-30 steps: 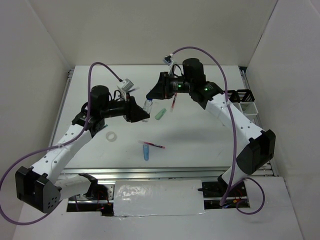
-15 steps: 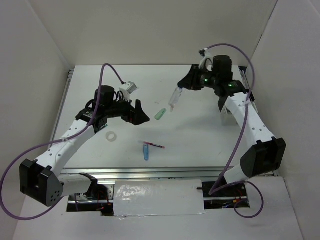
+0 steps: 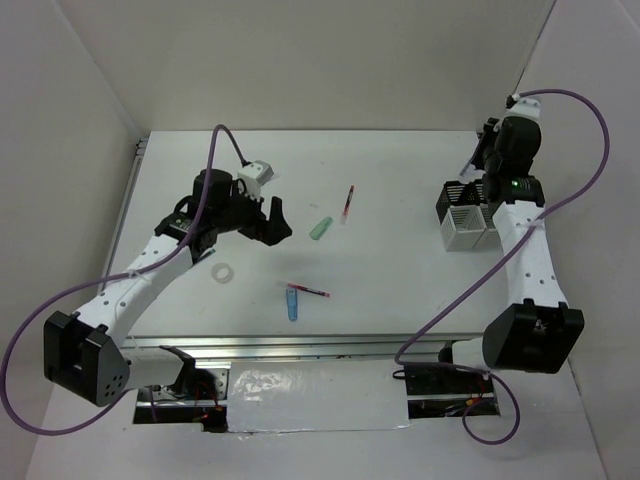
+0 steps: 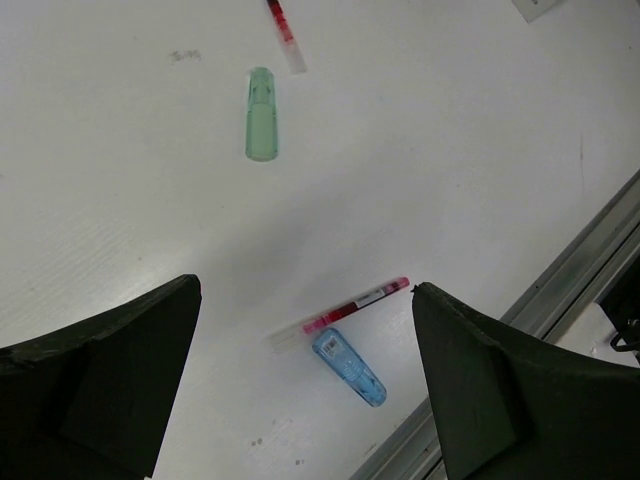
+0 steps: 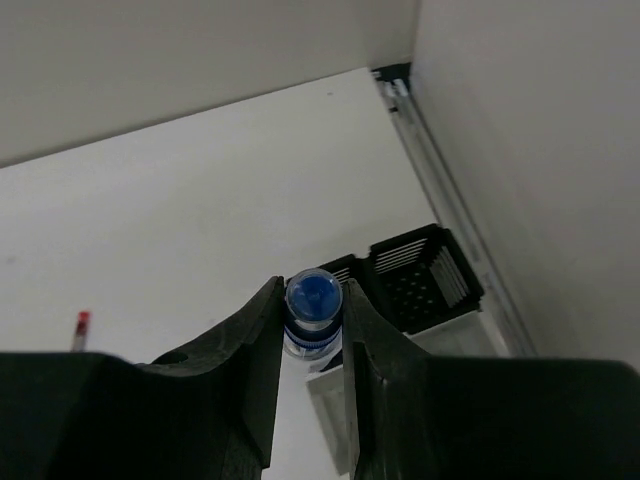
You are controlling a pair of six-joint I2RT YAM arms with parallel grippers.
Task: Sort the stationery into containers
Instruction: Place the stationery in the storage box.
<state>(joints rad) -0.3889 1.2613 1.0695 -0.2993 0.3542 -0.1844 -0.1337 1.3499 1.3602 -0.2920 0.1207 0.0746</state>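
My right gripper [image 5: 313, 292] is shut on a clear bottle with a blue cap [image 5: 313, 318], held over the cluster of black and white containers [image 5: 425, 275]. Seen from above, that gripper [image 3: 486, 170] hangs at the far right over the bins [image 3: 462, 232]. My left gripper [image 3: 276, 221] is open and holds nothing. Between its jaws in the left wrist view lie a red pen [image 4: 355, 303] and a blue marker [image 4: 350, 368] on the table. A pale green tube [image 4: 261, 115] and a second red pen [image 4: 286, 26] lie further off.
A white ring-shaped lump [image 3: 223, 272] lies below the left arm. A metal rail [image 3: 330, 343] runs along the table's near edge, close to the blue marker [image 3: 292, 303]. White walls enclose the table on three sides.
The right arm has swung from the table's middle to the far right, carrying the bottle over the containers. The left gripper has opened wide and drawn back a little.
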